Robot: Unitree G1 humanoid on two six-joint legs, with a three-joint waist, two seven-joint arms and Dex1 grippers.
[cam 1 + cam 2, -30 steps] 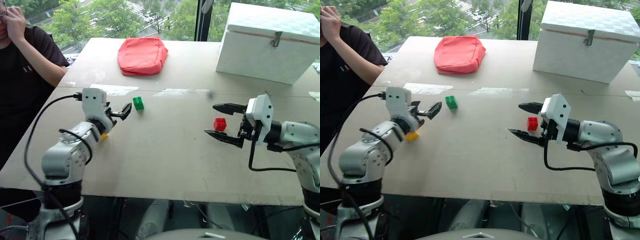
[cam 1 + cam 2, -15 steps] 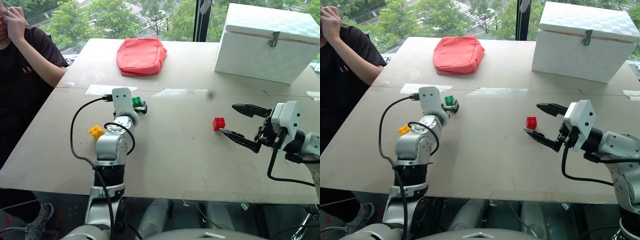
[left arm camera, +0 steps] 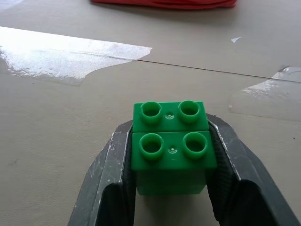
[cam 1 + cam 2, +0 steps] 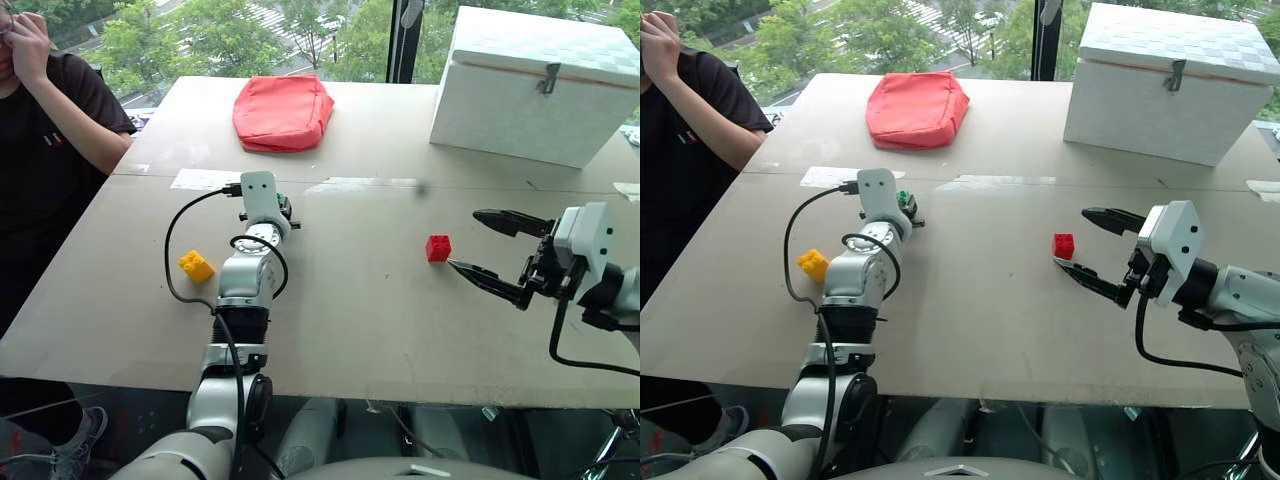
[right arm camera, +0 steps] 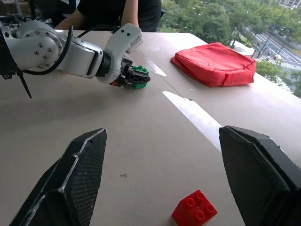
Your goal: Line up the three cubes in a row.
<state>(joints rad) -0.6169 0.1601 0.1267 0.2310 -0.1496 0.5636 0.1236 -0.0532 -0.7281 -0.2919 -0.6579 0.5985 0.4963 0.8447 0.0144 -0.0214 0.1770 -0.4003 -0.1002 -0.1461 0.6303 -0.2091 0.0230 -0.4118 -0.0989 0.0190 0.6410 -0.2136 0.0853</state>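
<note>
A red pouch [image 4: 284,111] lies on the surface [image 4: 360,320] at my 11 o'clock, a white box [image 4: 535,85] at 1 o'clock, and a person [image 4: 45,130] sits at the far left edge. Tape patches [image 3: 66,59] shine on the surface just past my left claw [image 3: 170,160]. My left arm stands between the yellow cube and the other cubes. My left claw is closed on the green cube [image 3: 170,148], a finger [image 3: 110,174] pressed to each side, at about 11 o'clock. The yellow cube [image 4: 195,266] sits at 10 o'clock, left of that arm. My right claw [image 4: 490,255] gapes wide, holding nothing, hovering just right of the red cube [image 4: 438,248] at 1 o'clock.
</note>
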